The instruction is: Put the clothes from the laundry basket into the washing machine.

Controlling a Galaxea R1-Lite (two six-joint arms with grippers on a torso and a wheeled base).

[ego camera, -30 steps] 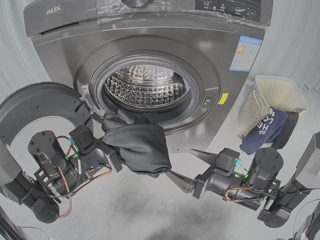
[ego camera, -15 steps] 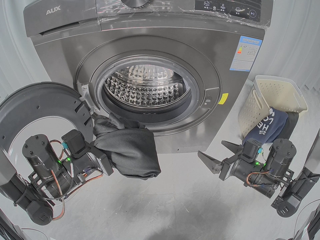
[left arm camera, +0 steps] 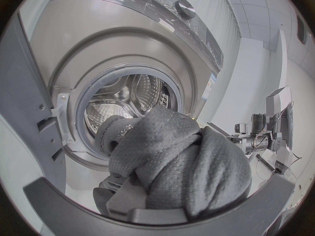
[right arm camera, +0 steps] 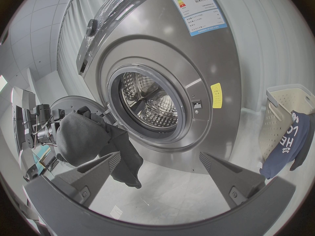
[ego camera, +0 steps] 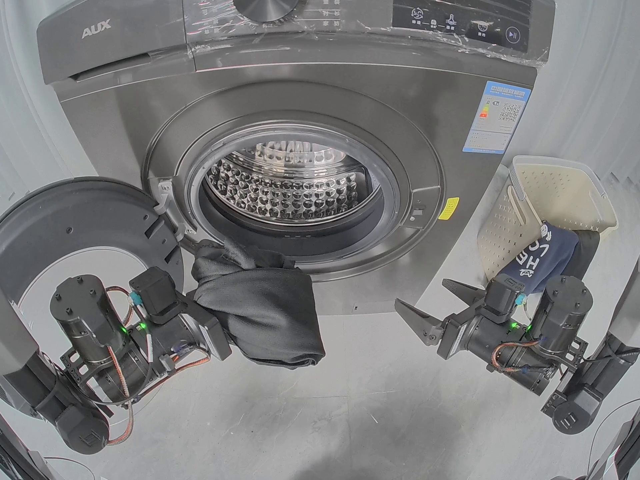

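right arm pulled back over the last second: my right gripper was out by the cloth, now it sits low by the laundry basket, fingers spread wide, holding nothing. it hasn't budged in the last half second; the slight whole-picture shift there is the head camera. my left gripper slid a bit toward the open door and is still clamped on the dark garment, which is bunched just below the lower lip of the drum, outside the washing machine.

meaning: left arm has the load alone. the garment is not in yet, so i judge the next step is lift and push through the opening. the right arm looks set for the next piece.

left wrist view: cloth wadded over my fingers, drum mouth straight behind it, empty as far as i can see. right wrist view: a loose tail hangs off the wad toward the floor and could catch the door seal. head view: navy shirt draped over the basket rim, another dark piece beside it, so more is left to move.
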